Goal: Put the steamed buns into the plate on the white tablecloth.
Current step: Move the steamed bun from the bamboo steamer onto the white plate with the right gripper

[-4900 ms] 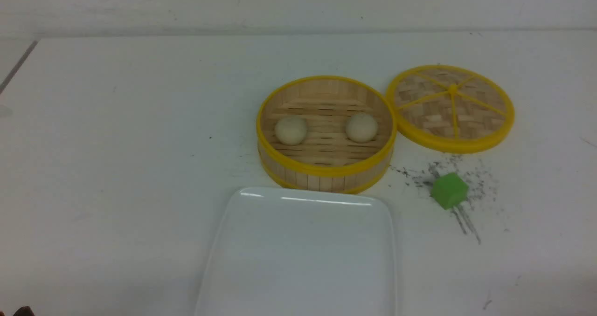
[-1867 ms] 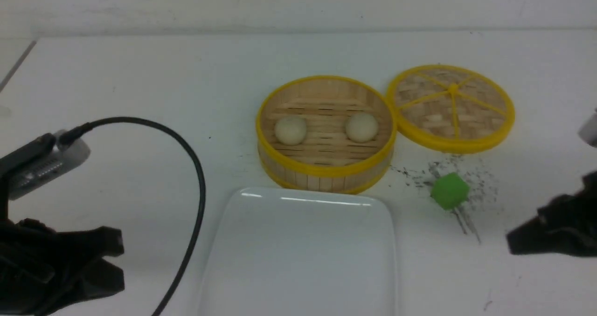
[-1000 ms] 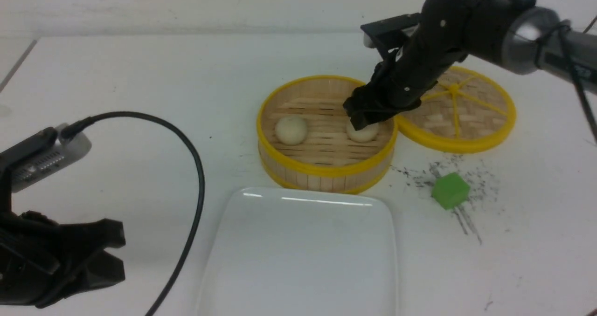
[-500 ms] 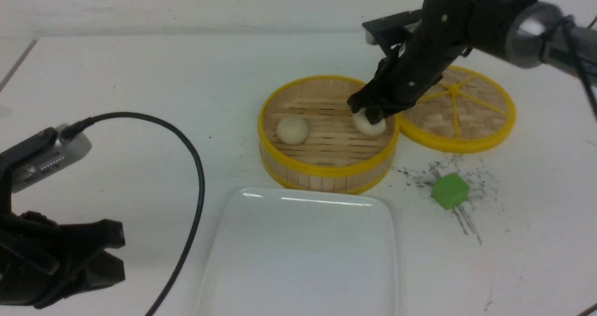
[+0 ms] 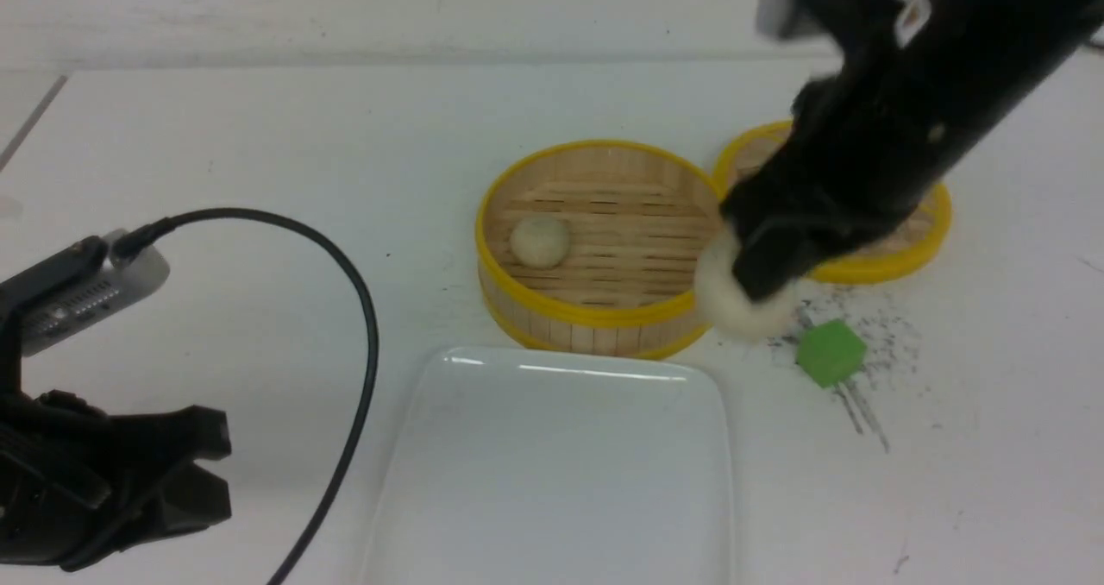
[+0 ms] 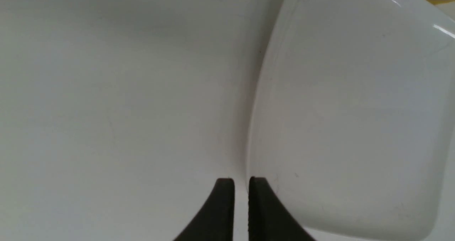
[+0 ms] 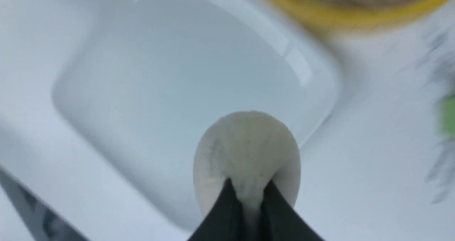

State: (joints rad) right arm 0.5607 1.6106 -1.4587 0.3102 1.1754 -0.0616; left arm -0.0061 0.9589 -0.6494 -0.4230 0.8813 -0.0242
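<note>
One steamed bun [image 5: 729, 309] hangs pinched between the right fingers [image 7: 224, 216], apparently above the table [image 5: 259, 136] beside the steamer [image 5: 604, 316], short of the plate [image 5: 561, 481]; the other bun [image 5: 540, 242] lies inside the steamer. Left fingers [image 6: 220, 205] all but closed, empty.

The blurred right arm is covering most of the lid [image 5: 871, 267] behind the right gripper [image 5: 762, 276], and its fingers are hiding the top of the steamed bun [image 5: 733, 311] pinched between them. Nearer the camera than that gripper, the plate [image 5: 552, 473] is running off the picture's edge. In the right wrist view, blur is smearing the steamer [image 7: 341, 15] and the green cube [image 7: 448, 114] beyond the fingertips, both cropped.
</note>
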